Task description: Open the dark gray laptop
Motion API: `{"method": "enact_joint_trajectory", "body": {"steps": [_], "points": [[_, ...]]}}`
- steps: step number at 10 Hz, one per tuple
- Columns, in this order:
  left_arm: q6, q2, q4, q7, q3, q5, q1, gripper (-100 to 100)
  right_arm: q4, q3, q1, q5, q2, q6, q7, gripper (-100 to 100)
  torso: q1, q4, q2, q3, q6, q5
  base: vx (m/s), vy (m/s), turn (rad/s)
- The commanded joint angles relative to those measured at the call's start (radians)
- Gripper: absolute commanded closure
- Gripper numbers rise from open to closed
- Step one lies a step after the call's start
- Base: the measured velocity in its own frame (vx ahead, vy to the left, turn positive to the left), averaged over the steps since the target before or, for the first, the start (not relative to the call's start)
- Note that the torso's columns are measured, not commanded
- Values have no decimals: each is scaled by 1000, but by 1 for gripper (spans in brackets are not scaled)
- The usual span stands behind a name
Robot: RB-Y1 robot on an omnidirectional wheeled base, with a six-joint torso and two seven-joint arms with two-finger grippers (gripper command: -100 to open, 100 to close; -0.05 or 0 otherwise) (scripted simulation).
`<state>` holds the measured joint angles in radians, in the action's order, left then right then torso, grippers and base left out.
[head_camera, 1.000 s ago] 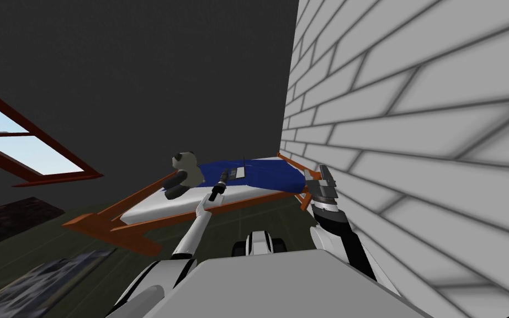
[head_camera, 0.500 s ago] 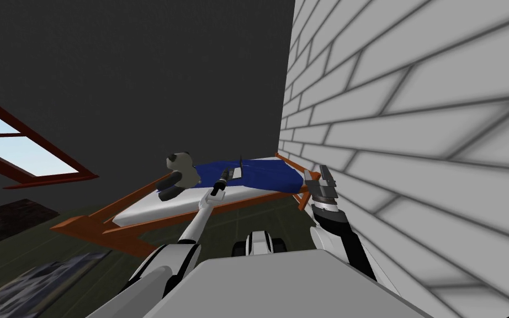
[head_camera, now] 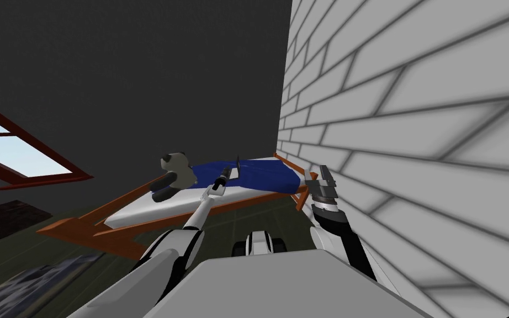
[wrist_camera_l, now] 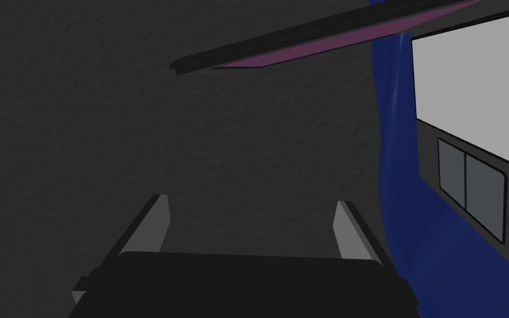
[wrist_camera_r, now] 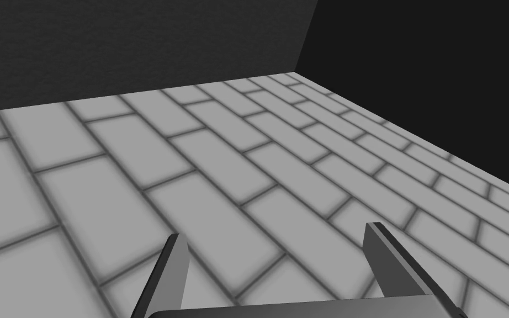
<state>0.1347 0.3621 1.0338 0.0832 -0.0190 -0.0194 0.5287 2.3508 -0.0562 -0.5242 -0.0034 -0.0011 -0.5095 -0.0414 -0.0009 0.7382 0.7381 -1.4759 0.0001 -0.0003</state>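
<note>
Right pincer [wrist_camera_r: 275,231]: blades spread wide, empty, idle, well to the right of the laptop. Left pincer [wrist_camera_l: 252,201]: thin grey blades parted, holding nothing, just beside the laptop [wrist_camera_l: 471,187]. Laptop: flat dark slab, lid lifted off its base, on a creased blue blanket [wrist_camera_l: 397,165] on the bed [head_camera: 148,211]. Step: opening, seemingly near done; next, nudge the lid further back.
</note>
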Motion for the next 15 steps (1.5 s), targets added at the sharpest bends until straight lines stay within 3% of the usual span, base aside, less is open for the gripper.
{"method": "enact_joint_trajectory", "body": {"steps": [1,2,3,4,7,8,15], "points": [[-17,19,-73,4,3,6,64,-100,0,0,0,0,0,0,0,0,1,0,0,0,0,0,16,-81,-13],[-17,19,-103,4,3,6,65,-100,0,0,0,0,0,0,0,0,1,0,-1,0,0,0,9,-72,-8],[-29,32,-136,7,6,10,107,-100,0,0,0,0,0,0,0,0,2,0,0,0,0,1,-3,-79,-9],[-29,32,-156,7,6,10,107,-100,0,0,0,0,0,0,0,0,1,0,1,0,0,0,6,-65,-7],[-50,58,-246,12,10,18,186,-100,0,0,0,0,0,0,0,0,1,0,0,0,0,0,10,-72,-9],[-50,58,-255,12,10,18,186,-100,0,0,0,0,0,0,0,0,1,0,-1,0,0,0,13,-61,-6],[-104,131,-508,25,20,38,393,-100,0,0,0,0,0,0,0,0,2,0,1,1,0,1,12,-95,-12]]}}
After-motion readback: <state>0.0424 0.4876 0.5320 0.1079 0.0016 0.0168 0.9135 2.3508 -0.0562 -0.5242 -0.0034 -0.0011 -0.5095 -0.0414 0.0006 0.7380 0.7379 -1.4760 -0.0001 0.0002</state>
